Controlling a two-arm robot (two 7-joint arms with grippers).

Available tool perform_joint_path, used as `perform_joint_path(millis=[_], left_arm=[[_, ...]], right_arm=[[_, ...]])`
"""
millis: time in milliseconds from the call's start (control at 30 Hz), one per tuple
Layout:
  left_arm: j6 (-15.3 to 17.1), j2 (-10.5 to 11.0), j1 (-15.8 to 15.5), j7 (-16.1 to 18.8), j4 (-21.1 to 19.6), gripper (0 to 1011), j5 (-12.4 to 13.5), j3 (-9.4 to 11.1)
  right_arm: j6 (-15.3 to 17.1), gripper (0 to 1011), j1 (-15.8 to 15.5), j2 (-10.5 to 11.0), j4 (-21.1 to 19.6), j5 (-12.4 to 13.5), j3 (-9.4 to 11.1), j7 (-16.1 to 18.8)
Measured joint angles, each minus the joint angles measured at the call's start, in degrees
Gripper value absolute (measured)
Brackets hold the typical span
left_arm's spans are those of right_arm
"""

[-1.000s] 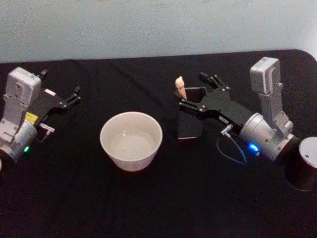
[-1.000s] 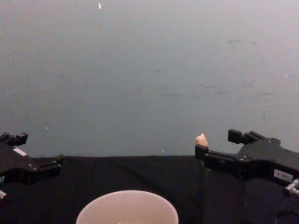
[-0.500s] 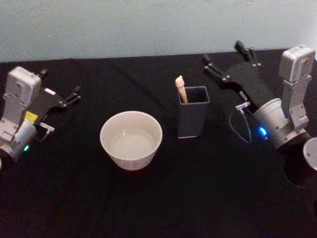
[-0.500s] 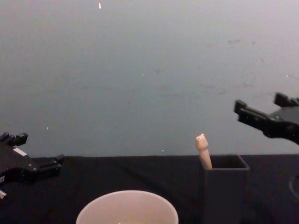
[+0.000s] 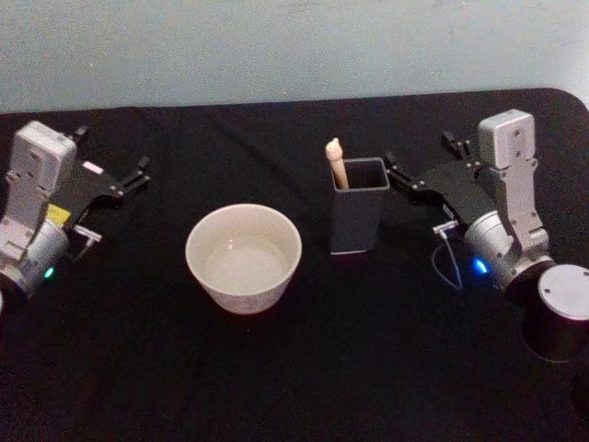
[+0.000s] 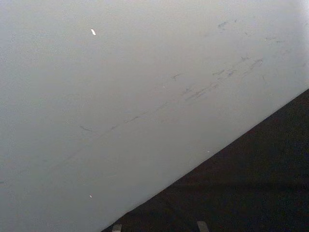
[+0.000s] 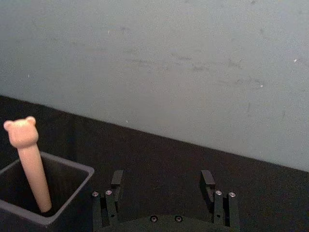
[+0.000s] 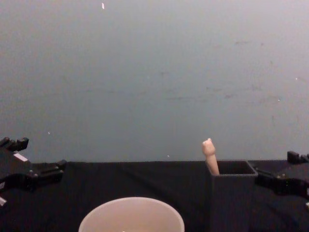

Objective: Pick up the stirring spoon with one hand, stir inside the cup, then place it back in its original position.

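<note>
One smooth beige stirring spoon [image 5: 336,163] stands in the square holder [image 5: 357,217].

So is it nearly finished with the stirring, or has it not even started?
Can't tell from this moment alone. The stirring spoon stands in the dark holder, bear head up, with nothing gripping it. The right pincer sits open just beside the holder; the left pincer rests open far off. The cup stands alone. Either stirring is still ahead, or it is already over.
</note>
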Motion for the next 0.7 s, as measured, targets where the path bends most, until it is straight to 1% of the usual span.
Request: perform_joint_path(millis=[100,700], left_arm=[[0.0,0.0,0.0,0.0,0.0,1001,0.0,0.0],[0.0,0.0,0.0,0.0,0.0,1001,0.0,0.0]], right_arm=[[0.5,1003,0.1,-0.1,0.3,-0.3,0.0,0.2],[0.3,1003,0.1,-0.1,0.1,-0.3,0.0,0.1]])
